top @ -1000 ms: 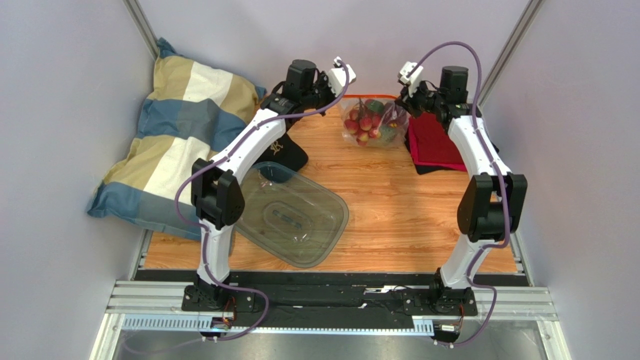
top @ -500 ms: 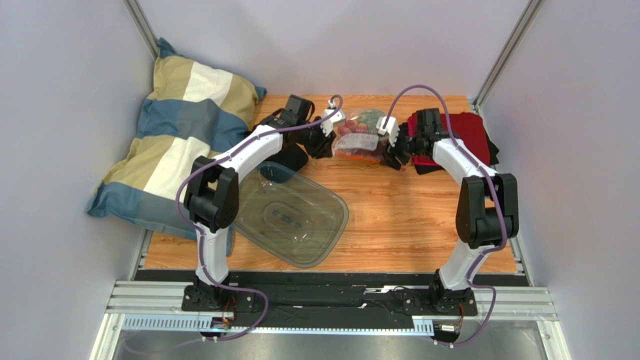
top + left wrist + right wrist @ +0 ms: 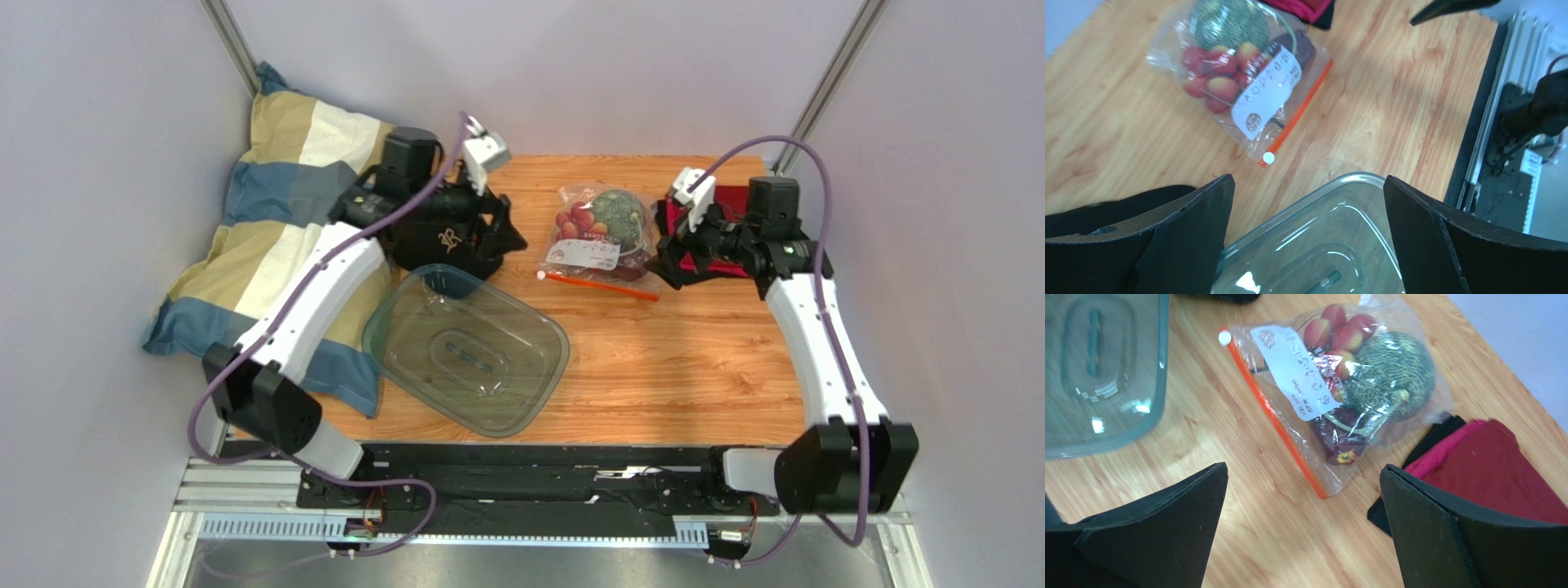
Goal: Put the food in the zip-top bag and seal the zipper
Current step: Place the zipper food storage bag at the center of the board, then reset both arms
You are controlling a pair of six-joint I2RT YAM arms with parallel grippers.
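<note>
The zip-top bag (image 3: 599, 240) lies flat at the back middle of the table, and neither gripper touches it. Through the plastic I see the green netted melon (image 3: 1392, 367), the small red-and-yellow fruits (image 3: 1339, 331) and the dark red fruit (image 3: 1343, 441). The orange zipper (image 3: 1275, 422) runs straight along the bag's near edge, with its white slider (image 3: 1225, 337) at the left end. My left gripper (image 3: 501, 235) hangs open left of the bag, over the tub's far rim. To the right of the bag, my right gripper (image 3: 672, 254) is open too and holds nothing.
A clear plastic tub (image 3: 472, 349) lies left of centre, close to the slider. A black cap (image 3: 456, 240) sits under the left gripper. A red cloth (image 3: 736, 202) on black fabric lies behind the right gripper. A striped pillow (image 3: 294, 233) fills the left side.
Both grippers were shut on the raised bag's ends. They lowered it onto the table, opened and drew apart, the left arm swinging left, the right arm right.
</note>
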